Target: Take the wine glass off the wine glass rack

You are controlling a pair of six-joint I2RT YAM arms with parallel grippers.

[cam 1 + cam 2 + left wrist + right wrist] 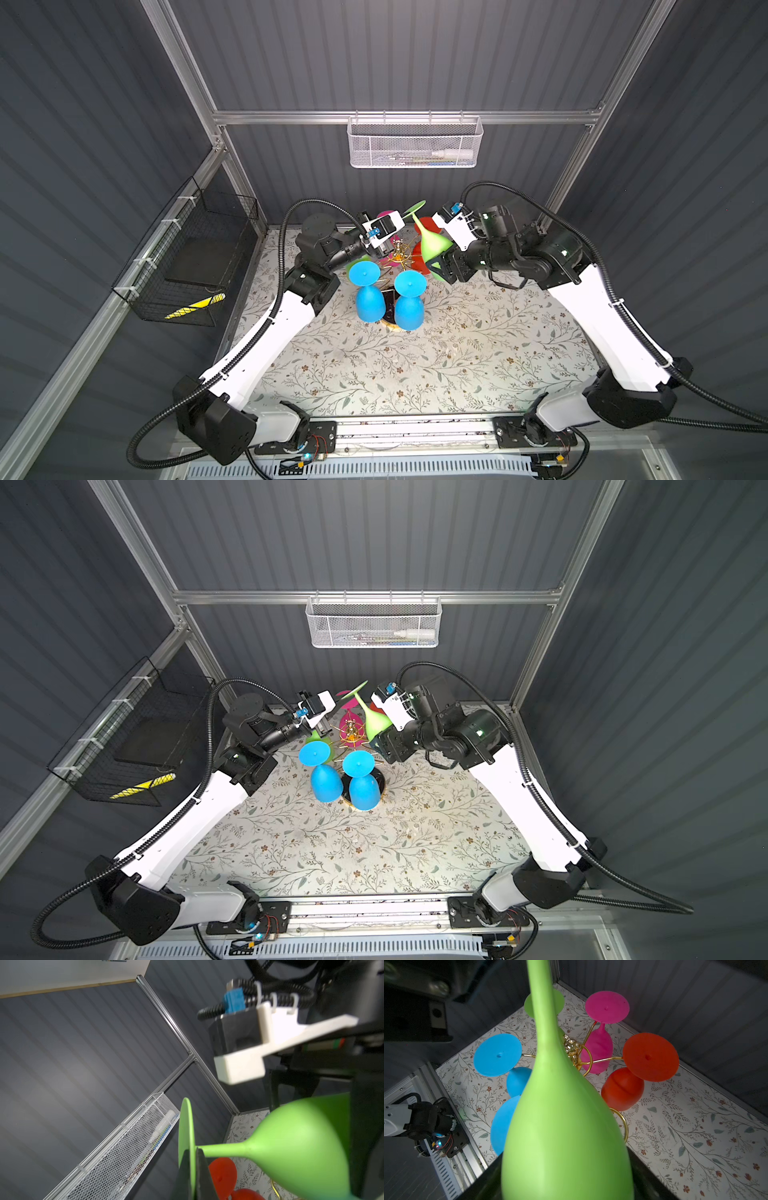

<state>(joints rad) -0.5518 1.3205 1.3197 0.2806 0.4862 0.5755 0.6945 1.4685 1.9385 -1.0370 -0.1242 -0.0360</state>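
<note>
Glass: lime-green plastic wine glass [433, 245], tilted, held clear above the gold wire wine glass rack [400, 254].
Left pincer [194, 1150]: clenched on its foot disc; plain only in left wrist view.
Right pincer [565, 1164]: grasping the bowl.

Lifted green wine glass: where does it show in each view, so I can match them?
Both top views: lifted green wine glass, tilted, centre back, just right of the wine glass rack.
Left wrist: picture's lower right, foot disc toward centre.
Right wrist: fills the centre, stem pointing up.
Shared landmark: red wine glass beside it.
</note>
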